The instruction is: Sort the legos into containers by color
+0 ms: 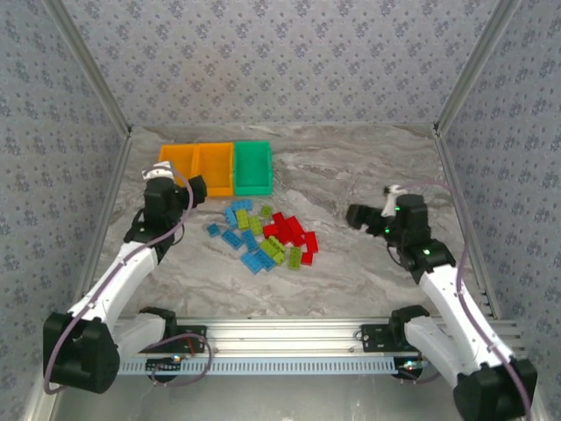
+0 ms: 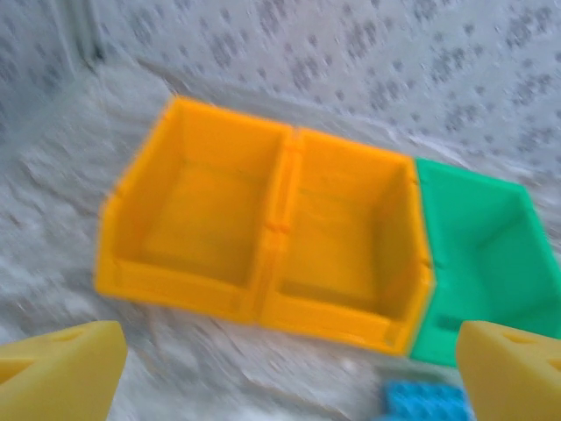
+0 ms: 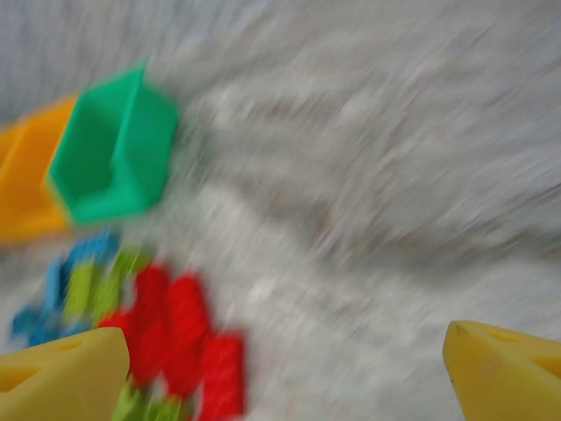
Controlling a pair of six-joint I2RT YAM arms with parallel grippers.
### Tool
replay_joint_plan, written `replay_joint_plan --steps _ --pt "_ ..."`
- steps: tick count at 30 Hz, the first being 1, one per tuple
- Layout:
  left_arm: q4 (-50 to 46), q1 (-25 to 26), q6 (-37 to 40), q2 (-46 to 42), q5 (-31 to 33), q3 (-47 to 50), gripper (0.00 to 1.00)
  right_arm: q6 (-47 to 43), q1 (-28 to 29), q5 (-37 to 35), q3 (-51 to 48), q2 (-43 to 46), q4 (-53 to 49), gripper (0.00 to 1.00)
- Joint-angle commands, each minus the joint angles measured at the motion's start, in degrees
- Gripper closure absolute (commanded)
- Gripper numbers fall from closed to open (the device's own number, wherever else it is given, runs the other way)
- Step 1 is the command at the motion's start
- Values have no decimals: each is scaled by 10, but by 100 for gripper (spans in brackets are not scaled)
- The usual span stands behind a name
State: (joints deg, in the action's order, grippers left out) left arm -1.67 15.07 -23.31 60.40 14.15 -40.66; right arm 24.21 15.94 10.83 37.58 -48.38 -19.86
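Note:
Several blue, lime green and red legos (image 1: 267, 235) lie in a loose pile mid-table; red ones (image 3: 180, 338) blur in the right wrist view, a blue one (image 2: 425, 402) in the left wrist view. Three joined containers stand behind the pile: two orange (image 1: 195, 167) (image 2: 263, 237) and one green (image 1: 252, 166) (image 2: 482, 263) (image 3: 110, 167). All look empty. My left gripper (image 1: 195, 189) (image 2: 289, 377) hangs open just in front of the orange bins, holding nothing. To the pile's right, my right gripper (image 1: 358, 216) (image 3: 285, 368) is open and empty.
The marbled table (image 1: 351, 175) is bounded by patterned walls and metal posts. An aluminium rail (image 1: 280, 338) runs along the near edge between the arm bases. Bare tabletop lies right of the green bin.

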Motion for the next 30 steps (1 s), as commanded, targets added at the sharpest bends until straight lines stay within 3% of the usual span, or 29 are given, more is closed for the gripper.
replay_joint_plan --steps 1,3,8,14,19,26,30 --pt "-222 67 -120 10 -14 -42 8 -7 112 53 45 -45 -107 4" --pt "-276 109 -153 17 -20 -51 12 -8 165 48 58 -74 -100 2" --pt "-345 164 -240 39 -30 -26 13 5 189 54 68 -110 -63 3" --pt "-283 151 -274 89 11 -19 19 -1 191 36 85 -129 -45 3" --pt "-231 97 -249 186 -21 -66 20 6 196 25 92 -129 -61 3" --pt "-187 70 -216 296 -70 -108 24 21 207 4 76 -104 -81 3" --pt "-174 70 -211 323 -84 -105 36 22 208 -9 74 -93 -84 3"
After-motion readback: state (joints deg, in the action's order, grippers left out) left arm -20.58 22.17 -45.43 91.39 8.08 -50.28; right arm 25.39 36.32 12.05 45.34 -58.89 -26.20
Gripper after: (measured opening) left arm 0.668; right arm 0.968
